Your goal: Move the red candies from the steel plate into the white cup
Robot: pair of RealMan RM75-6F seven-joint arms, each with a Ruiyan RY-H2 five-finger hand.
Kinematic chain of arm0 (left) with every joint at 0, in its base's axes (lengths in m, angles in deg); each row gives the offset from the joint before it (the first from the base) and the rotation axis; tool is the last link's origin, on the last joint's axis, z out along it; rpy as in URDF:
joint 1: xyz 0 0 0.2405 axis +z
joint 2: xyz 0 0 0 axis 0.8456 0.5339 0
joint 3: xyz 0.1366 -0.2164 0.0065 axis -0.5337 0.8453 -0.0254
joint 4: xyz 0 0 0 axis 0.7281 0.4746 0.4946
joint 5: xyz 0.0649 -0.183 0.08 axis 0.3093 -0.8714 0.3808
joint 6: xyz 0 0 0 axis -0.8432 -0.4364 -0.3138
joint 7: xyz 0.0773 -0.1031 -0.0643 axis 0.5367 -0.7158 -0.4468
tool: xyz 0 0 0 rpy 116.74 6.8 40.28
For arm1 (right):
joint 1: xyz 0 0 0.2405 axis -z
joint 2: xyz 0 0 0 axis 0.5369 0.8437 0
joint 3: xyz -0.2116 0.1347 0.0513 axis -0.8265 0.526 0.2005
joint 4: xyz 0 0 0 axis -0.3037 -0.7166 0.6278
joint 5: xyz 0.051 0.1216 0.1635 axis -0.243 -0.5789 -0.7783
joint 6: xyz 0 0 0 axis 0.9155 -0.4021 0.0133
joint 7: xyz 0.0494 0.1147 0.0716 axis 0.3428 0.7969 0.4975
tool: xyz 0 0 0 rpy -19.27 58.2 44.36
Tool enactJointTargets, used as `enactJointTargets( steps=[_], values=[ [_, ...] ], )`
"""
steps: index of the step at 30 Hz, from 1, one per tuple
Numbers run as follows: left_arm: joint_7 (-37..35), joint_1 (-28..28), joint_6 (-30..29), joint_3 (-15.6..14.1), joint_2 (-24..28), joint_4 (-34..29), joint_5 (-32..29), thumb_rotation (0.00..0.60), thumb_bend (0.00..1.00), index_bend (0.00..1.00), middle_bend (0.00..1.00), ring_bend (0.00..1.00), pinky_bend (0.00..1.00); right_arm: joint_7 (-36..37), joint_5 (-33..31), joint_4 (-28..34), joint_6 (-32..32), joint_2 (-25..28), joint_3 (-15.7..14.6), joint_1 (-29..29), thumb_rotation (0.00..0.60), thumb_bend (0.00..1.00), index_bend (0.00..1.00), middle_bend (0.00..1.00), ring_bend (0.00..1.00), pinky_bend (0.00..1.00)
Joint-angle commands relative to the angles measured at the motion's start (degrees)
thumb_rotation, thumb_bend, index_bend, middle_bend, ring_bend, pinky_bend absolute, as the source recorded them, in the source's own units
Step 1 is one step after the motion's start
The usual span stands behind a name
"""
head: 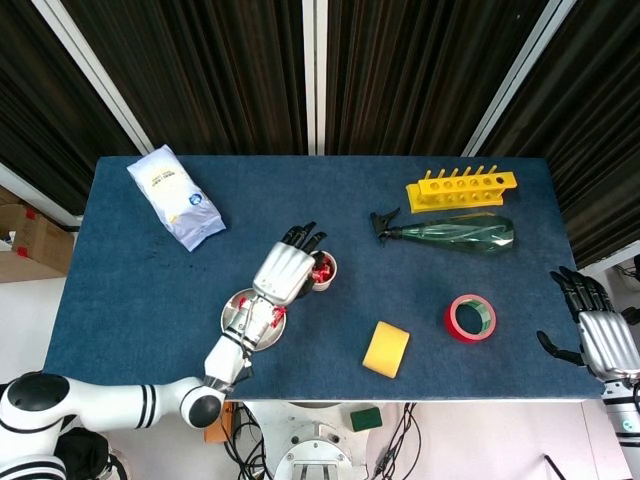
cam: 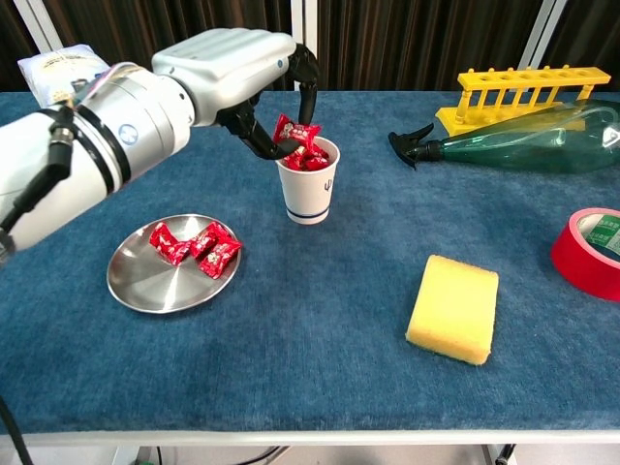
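Dark blue cloth is spread over the whole table (cam: 320, 387), with black curtains hung behind it. So, the left hand (cam: 247, 73) is parked right over the mouth of the small white paper cup (cam: 308, 194), and one red foil-wrapped candy (cam: 291, 131) is pinched between the thumb and a finger, just above the pile already heaped inside the cup. The drop-off point sits directly under the fingertips, so basically nothing but a release seems to be needed here; the candy looks to be held crosswise over the rim. The rest of the red candies (cam: 194, 242) are left in the round steel plate (cam: 140, 286), bunched toward the side nearest the cup; looks like three, crinkly and shiny, overlapping each other. The plate lies near the cup, down and to the left in the chest view, well within reach of the left arm. The right hand (head: 600, 335) is kept far off at the right table edge, fingers spread, nothing held, so it's not really a factor. A yellow sponge (cam: 452, 308) is sat to the right of the cup, out of the way.
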Motion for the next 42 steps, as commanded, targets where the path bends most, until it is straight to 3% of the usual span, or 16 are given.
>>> enactJointTargets(
  steps=[1,14,23,26,36,42],
  values=[
    [0.1,-1.1,0.7,0.0,-1.1,2.1,-1.4,0.600,0.34,0.60,0.19,0.06,0.16,0.1,0.0,0.0,0.0,0.0,0.0,0.0,0.600,0.28,0.01,0.00,0.00,0.00],
    [-1.4,-2.2,0.3,-1.1,-1.9,5.1,-2.9,0.600,0.34,0.57,0.19,0.06,0.16,-0.1,0.2,0.0,-0.2,0.0,-0.1,0.1,0.600,0.28,0.01,0.00,0.00,0.00],
    [-1.3,-2.1,-0.3,-2.8,-0.8,4.0,-2.1,0.600,0.34,0.32,0.19,0.06,0.16,-0.1,0.2,0.0,-0.2,0.0,-0.1,0.1,0.600,0.28,0.01,0.00,0.00,0.00],
    [-1.2,-1.9,-0.7,-3.3,-0.4,3.3,-1.9,0.600,0.34,0.28,0.19,0.06,0.16,-0.2,0.2,0.1,-0.3,0.0,-0.1,0.1,0.600,0.28,0.01,0.00,0.00,0.00],
    [-0.8,1.0,-5.1,-5.7,4.3,-4.6,0.8,0.600,0.34,0.27,0.18,0.06,0.16,-0.5,0.0,0.1,0.0,-0.1,-0.1,0.0,0.600,0.28,0.01,0.00,0.00,0.00],
    [-1.8,5.3,-7.9,-9.0,9.5,-10.3,1.1,0.600,0.34,0.30,0.18,0.06,0.16,-0.7,-0.1,0.2,-0.1,-0.2,-0.1,0.1,0.600,0.28,0.01,0.00,0.00,0.00]
  ],
)
